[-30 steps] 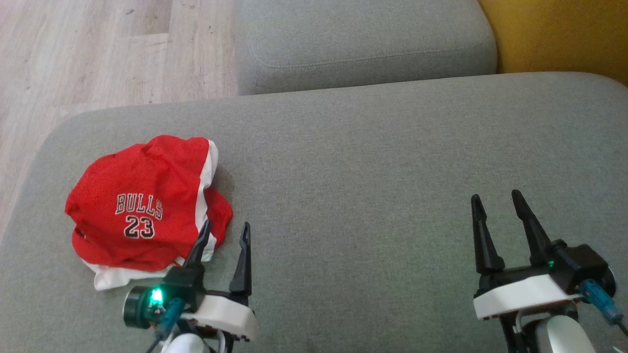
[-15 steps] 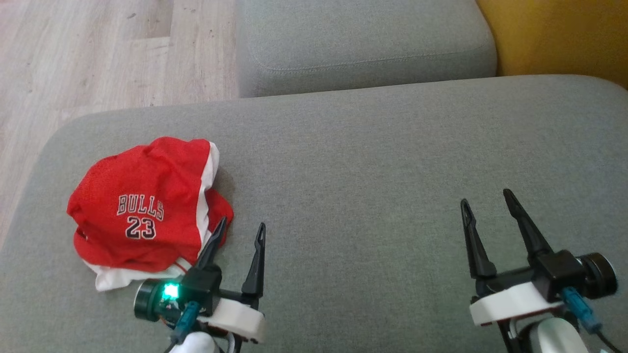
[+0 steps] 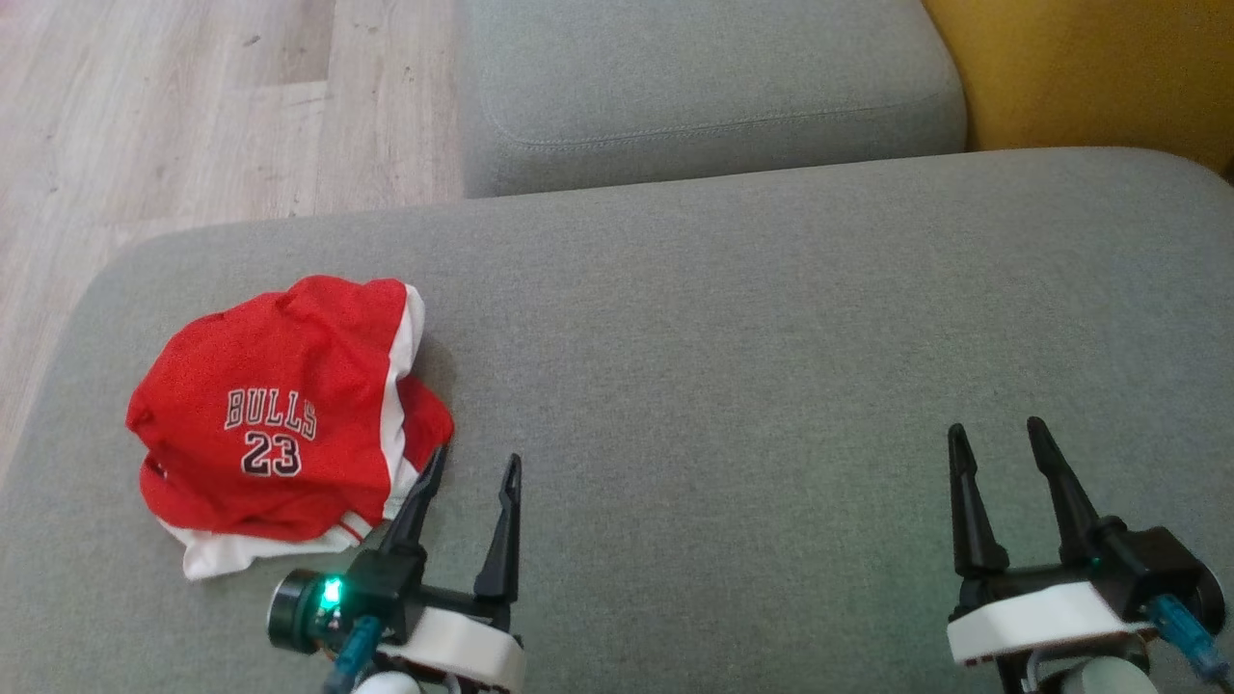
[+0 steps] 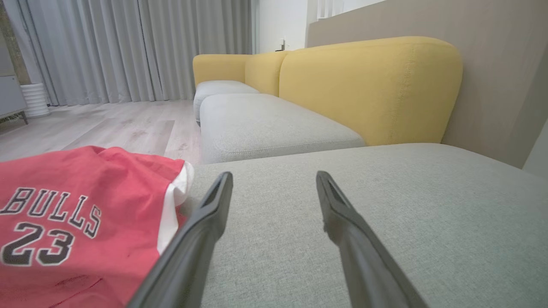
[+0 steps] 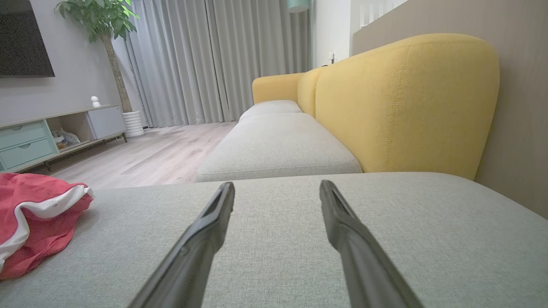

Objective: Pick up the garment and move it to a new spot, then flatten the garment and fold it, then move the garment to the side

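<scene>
The crumpled red Bulls jersey (image 3: pixel 280 424) lies on the grey sofa cushion (image 3: pixel 723 337), at its left end. My left gripper (image 3: pixel 477 456) hangs released just beside it; my right gripper (image 3: pixel 995 426), also released, is well apart.

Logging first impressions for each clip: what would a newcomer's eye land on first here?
The crumpled red garment printed BULLS 23, lying at the left of the grey cushion. Next, the open left claw at its near right edge, and the open right claw over bare cushion far to the right. The yellow backrest stands out behind.
</scene>
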Motion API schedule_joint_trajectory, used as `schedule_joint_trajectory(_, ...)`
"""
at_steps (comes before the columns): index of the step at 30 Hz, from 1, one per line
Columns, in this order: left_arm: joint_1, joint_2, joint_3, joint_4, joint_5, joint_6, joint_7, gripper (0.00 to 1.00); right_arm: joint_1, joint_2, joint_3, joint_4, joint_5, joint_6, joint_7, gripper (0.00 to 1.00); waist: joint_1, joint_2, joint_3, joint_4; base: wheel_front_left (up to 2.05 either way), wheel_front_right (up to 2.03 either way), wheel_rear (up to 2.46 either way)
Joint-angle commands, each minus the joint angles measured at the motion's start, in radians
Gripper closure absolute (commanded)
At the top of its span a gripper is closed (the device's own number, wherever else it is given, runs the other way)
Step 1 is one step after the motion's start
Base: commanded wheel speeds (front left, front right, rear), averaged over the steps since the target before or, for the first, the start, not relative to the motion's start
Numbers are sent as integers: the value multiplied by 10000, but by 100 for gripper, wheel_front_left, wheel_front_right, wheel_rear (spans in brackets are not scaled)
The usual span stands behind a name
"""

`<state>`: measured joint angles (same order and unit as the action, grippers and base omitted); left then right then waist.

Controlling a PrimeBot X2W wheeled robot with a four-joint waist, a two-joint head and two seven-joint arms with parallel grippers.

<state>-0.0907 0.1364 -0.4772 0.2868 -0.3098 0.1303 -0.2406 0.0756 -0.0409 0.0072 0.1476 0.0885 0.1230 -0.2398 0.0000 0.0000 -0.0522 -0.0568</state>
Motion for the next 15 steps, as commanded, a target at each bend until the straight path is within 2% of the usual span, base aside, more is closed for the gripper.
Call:
schedule_joint_trajectory(1,-289,-54,368,-234,341,-69,-187,0,-257,-92,226,-260,-101,76,-195,0,0,0,-17,-24,0,0,0)
schedule_joint_trajectory(5,-235,-180,535,-146,475,-244,-212,0,-292,-93,174,-75,360,77,-220,0,0,0,-28,-72,0,0,0)
schedule_joint_trajectory(15,-152,-434,1018,49,632,-564,-212,0,-374,-93,227,58,528,77,-220,0,0,0,-43,-81,0,0,0)
